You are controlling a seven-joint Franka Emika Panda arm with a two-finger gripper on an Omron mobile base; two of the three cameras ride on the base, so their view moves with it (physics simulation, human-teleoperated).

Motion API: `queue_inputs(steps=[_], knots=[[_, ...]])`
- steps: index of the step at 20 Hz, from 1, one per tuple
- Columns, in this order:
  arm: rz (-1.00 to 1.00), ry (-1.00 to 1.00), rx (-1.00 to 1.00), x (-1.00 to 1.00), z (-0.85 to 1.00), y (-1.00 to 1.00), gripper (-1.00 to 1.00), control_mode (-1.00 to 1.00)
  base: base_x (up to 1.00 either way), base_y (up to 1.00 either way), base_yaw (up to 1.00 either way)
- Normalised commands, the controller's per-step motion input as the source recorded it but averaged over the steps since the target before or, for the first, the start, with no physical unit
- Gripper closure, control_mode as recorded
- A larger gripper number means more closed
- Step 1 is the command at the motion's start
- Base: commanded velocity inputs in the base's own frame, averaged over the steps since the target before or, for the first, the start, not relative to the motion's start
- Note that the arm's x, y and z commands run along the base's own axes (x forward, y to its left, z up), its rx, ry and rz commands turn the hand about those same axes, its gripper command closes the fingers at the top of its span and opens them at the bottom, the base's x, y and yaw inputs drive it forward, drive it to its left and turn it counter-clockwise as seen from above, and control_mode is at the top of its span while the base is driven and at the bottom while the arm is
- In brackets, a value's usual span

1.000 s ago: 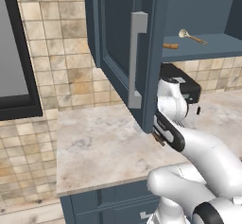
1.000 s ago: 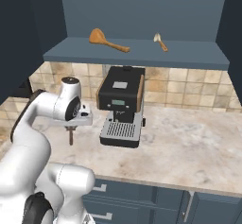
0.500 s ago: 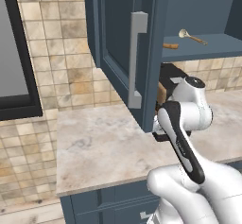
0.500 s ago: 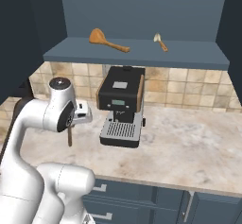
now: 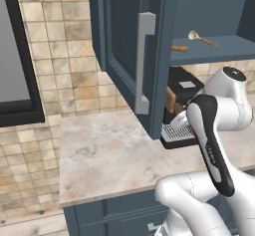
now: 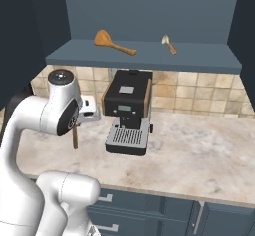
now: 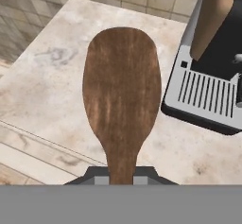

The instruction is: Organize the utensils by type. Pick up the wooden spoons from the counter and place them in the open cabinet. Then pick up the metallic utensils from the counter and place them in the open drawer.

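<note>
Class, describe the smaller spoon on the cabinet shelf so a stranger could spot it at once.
Find the open cabinet above the coffee machine. Two spoons lie on its shelf; the small spoon lies right of the large orange spoon. Its pale cream bowl and brown handle set it apart.

No readable text — no labels, brands or numbers anywhere.

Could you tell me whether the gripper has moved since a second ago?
Yes: the gripper, shut on the dark brown spoon, has moved up.

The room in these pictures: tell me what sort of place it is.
A kitchen, rendered: a marble-look counter with a coffee machine, tiled backsplash, and an open cabinet holding wooden spoons.
</note>
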Motion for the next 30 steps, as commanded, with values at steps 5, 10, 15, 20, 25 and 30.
queue_inputs(steps=[5, 10, 15, 20, 25, 30], knots=[[-0.03, 0.0, 0.0, -0.23, 0.33, -0.04, 1.0, -1.0, 0.0, 0.0, 0.0], [-0.07, -0.03, 0.0, -0.21, 0.1, 0.0, 1.0, -1.0, 0.0, 0.0, 0.0], [-0.09, -0.06, 0.0, -0.26, 0.15, 0.0, 1.0, -1.0, 0.0, 0.0, 0.0], [-0.08, -0.04, 0.0, -0.25, 0.09, 0.0, 1.0, -1.0, 0.0, 0.0, 0.0], [-0.04, 0.0, 0.0, -0.15, 0.01, 0.0, 1.0, 1.0, -0.16, 0.0, -0.03], [0.0, 0.0, 0.0, 0.0, 0.0, 0.0, 1.0, 1.0, -0.47, 0.0, -0.08]])
